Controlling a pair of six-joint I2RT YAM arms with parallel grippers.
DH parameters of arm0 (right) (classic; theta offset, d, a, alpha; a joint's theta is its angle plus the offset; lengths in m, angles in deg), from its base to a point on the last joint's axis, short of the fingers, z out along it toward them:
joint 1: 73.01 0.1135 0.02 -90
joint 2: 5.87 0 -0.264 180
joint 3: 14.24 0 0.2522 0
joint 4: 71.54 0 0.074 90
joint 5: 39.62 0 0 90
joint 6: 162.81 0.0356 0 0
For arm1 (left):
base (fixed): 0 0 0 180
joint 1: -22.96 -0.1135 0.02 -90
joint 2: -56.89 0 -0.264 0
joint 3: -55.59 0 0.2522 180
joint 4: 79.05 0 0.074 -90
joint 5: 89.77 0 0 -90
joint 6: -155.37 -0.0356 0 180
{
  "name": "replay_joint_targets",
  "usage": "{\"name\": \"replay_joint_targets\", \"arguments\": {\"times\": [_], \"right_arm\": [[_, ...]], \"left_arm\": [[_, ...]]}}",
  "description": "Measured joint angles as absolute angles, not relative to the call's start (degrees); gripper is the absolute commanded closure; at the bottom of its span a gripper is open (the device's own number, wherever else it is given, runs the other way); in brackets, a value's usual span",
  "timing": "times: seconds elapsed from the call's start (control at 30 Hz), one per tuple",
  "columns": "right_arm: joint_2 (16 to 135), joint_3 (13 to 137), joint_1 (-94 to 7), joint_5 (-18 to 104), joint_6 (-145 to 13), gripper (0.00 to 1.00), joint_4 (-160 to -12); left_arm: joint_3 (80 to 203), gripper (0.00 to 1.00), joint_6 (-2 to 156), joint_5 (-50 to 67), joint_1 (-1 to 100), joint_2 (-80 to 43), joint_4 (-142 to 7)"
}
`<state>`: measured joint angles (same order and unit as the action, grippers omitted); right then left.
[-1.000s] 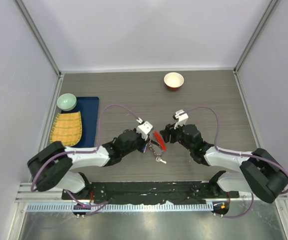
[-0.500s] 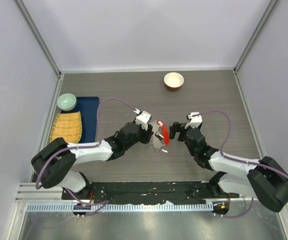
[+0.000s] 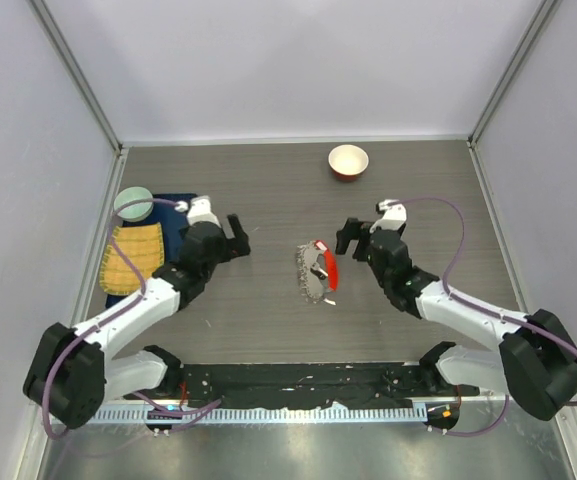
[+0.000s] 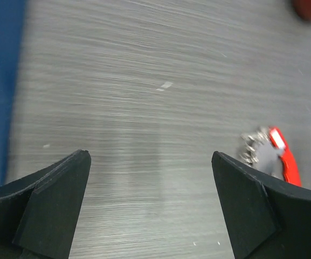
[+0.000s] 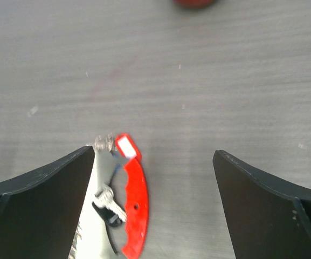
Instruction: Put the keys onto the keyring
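Note:
The keyring (image 3: 328, 271), a red curved bar joined to a silvery chain bundle, lies on the table between my two arms. In the right wrist view the keyring (image 5: 136, 205) lies low and left between the fingers, with a silvery key (image 5: 110, 202) and a red-rimmed white tag (image 5: 127, 146) against it. My right gripper (image 3: 349, 240) (image 5: 153, 156) stands open just right of the cluster, holding nothing. My left gripper (image 3: 239, 238) (image 4: 151, 162) is open over bare table well left of it. From the left wrist the keyring (image 4: 281, 158) shows beside the right finger.
A red-rimmed white bowl (image 3: 348, 161) stands at the back, right of centre. At the left lie a blue mat (image 3: 176, 212), a yellow woven cloth (image 3: 133, 257) and a green bowl (image 3: 134, 203). Grey walls close in the table on three sides.
Both grippers have opened and let go of the cluster, which now lies on the table. The left arm has pulled back far to the left; the right has backed off slightly.

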<state>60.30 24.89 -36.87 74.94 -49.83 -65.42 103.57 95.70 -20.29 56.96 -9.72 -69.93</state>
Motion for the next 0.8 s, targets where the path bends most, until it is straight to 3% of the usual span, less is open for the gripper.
{"name": "replay_joint_targets", "arguments": {"times": [0.27,0.6,0.8], "right_arm": [[59.39,36.67,-49.65,71.07,-47.38,0.0,-76.24],[36.33,42.64,-51.97,83.07,-52.32,0.0,-92.9],[24.77,46.79,-51.97,86.11,-57.2,0.0,-98.27]], "left_arm": [[101.15,0.0,112.92,-14.82,38.3,1.39,-61.87],[117.78,0.0,112.4,-23.24,37.73,16.56,-38.31],[119.05,0.0,99.53,-27.94,37.71,28.12,-37.69]]}}
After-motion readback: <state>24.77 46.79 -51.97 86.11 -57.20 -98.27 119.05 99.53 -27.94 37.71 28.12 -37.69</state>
